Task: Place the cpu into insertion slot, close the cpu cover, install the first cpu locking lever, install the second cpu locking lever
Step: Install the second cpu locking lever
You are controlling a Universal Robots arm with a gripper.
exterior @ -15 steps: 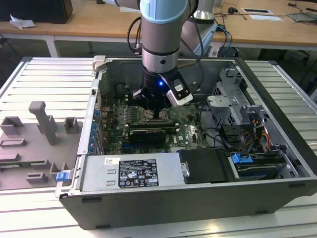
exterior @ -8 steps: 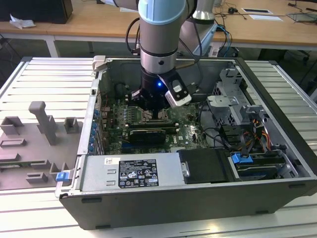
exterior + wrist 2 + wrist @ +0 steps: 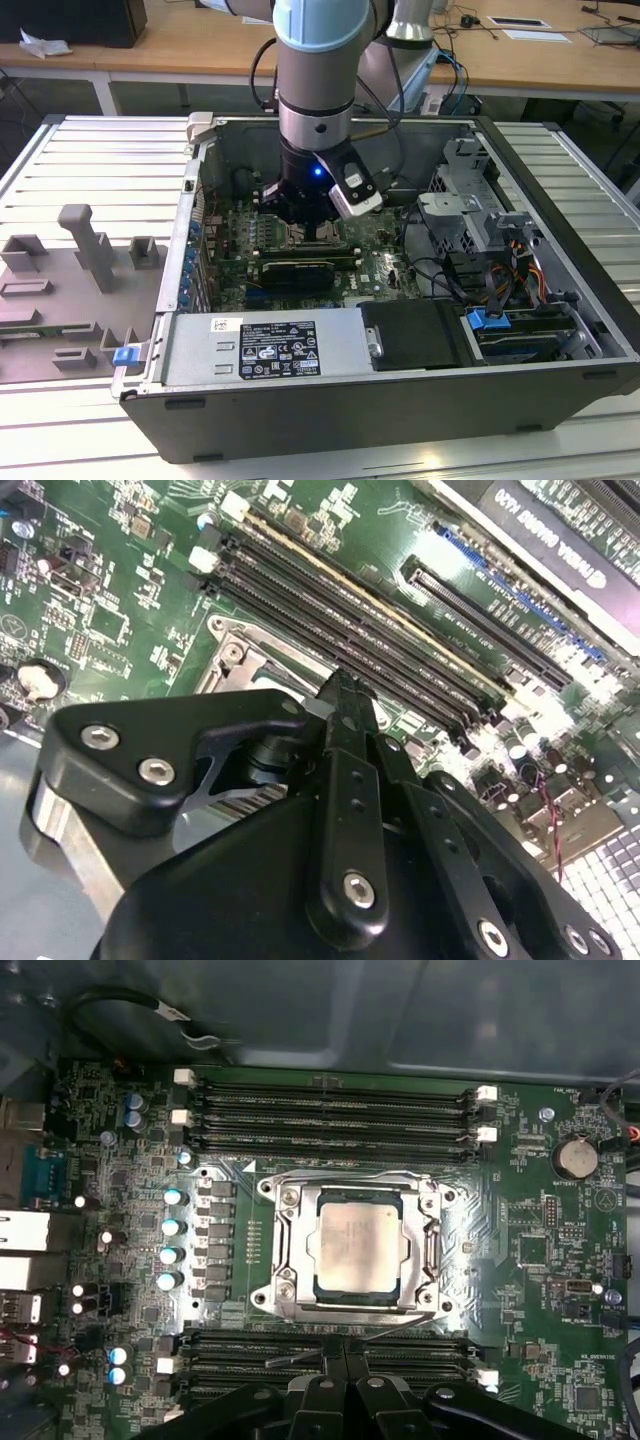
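Note:
The cpu (image 3: 352, 1242) lies flat in the insertion slot (image 3: 262, 1295), its silver top showing through the opening of the cpu cover (image 3: 290, 1250), which is folded down over it. One thin locking lever (image 3: 350, 1174) runs along the socket's far edge. Another lever (image 3: 300, 1354) slants loosely across the memory slots on the side nearest my gripper (image 3: 345, 1352). The black fingers are shut, with the tips at this slanted lever; they do not pinch it. In the second wrist view the gripper (image 3: 345, 685) points at the socket rim (image 3: 240, 645). In the exterior view the gripper (image 3: 305, 228) hangs low inside the case.
Black memory slots (image 3: 330, 1110) flank the socket on both sides. A long black card (image 3: 295, 270) lies beyond the memory slots. The power supply (image 3: 265, 350), drive cage (image 3: 470, 200) and cables (image 3: 500, 270) crowd the case. A grey fixture (image 3: 85, 240) stands on the table at the exterior view's left.

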